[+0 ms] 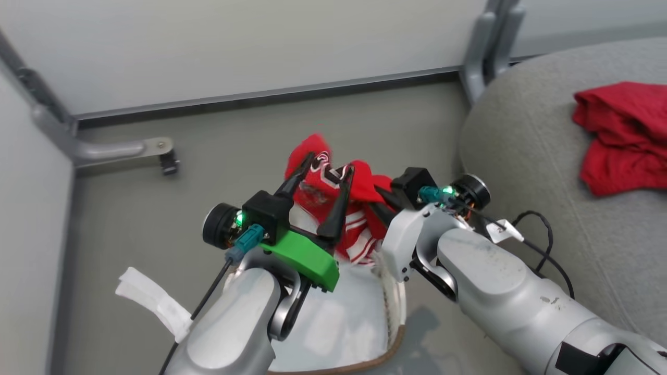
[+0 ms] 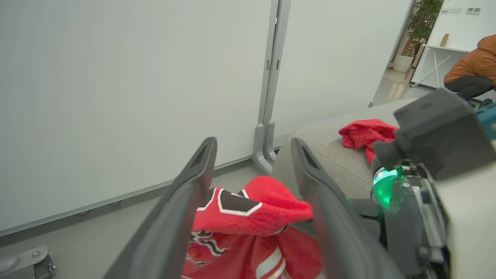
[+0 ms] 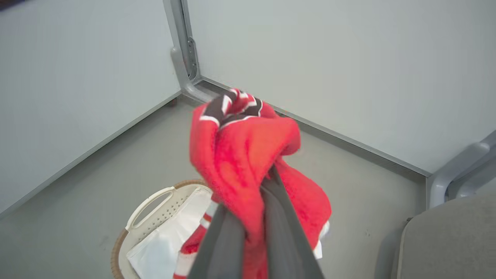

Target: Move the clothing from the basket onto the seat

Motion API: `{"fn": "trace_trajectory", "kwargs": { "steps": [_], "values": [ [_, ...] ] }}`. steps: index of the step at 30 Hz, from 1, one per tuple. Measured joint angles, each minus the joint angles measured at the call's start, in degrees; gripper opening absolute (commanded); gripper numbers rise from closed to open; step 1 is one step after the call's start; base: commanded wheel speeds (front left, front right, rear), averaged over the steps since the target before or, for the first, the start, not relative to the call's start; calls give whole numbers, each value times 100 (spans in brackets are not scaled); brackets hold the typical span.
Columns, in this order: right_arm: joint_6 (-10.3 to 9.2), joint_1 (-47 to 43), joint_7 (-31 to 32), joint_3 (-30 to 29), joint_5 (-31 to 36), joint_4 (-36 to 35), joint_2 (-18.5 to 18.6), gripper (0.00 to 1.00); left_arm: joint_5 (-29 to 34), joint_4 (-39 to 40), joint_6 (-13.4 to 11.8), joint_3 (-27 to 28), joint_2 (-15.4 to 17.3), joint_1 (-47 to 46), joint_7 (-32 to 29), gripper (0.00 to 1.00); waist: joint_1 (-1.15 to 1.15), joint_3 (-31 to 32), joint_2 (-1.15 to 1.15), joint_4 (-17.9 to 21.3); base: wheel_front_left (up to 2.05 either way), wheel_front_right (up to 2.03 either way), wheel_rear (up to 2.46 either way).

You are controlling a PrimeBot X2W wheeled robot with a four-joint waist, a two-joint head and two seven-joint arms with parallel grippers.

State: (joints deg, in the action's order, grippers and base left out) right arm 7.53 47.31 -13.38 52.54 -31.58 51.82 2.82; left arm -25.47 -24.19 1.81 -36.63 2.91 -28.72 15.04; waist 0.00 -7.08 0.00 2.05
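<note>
A red jersey (image 1: 333, 179) with black-and-white numerals, part of the clothing, hangs bunched above the basket (image 1: 398, 333). My right gripper (image 1: 379, 194) is shut on its fabric; in the right wrist view the two fingers (image 3: 271, 217) pinch the red cloth (image 3: 240, 155). My left gripper (image 1: 328, 169) stands open, its fingers on either side of the jersey without gripping it. The left wrist view shows the jersey (image 2: 248, 213) between those spread fingers (image 2: 186, 201). A second red garment (image 1: 622, 135) lies crumpled on the grey seat (image 1: 521, 156).
The basket (image 3: 155, 205) holds a white liner sheet (image 3: 166, 244). Pale partition walls with grey metal feet and a caster (image 1: 169, 164) close off the back and left. A white strip (image 1: 151, 299) hangs from my left arm's cable. A person in an orange jacket (image 2: 474, 62) crouches far off.
</note>
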Motion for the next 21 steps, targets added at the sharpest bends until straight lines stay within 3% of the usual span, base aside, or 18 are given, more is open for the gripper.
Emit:
{"fn": "trace_trajectory", "kwargs": {
  "steps": [21],
  "values": [
    [0,5,-162,-320,-345,-201,11,0,505,-635,263,508,119,-27,1,100,0,-530,0,2252,0,0,0]
  ]
}}
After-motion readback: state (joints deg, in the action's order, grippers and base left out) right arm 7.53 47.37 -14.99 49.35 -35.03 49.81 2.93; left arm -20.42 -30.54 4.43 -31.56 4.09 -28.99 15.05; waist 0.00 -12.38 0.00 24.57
